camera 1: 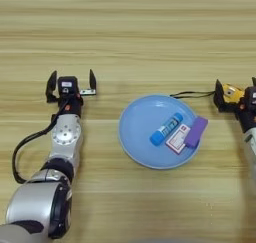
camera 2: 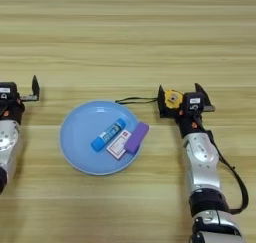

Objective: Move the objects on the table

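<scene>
My right gripper [camera 2: 181,97] stands open to the right of the plate. The round yellow tape measure [camera 2: 173,98] lies between its fingers, close against the left one. The tape's black cord [camera 2: 135,99] trails left along the table [camera 2: 125,37]. Three objects lie in the light-blue plate [camera 2: 80,132]: a blue tube with a white label [camera 2: 108,135], a white-and-red card [camera 2: 118,147] and a purple block [camera 2: 136,137] that leans on the plate's right rim. My left gripper [camera 1: 71,83] is open and holds nothing, left of the plate.
Both forearms reach in from the near edge, the left arm [camera 1: 65,137] with a black cable looping at its side, the right arm [camera 2: 202,162] likewise. Bare wood lies beyond the plate.
</scene>
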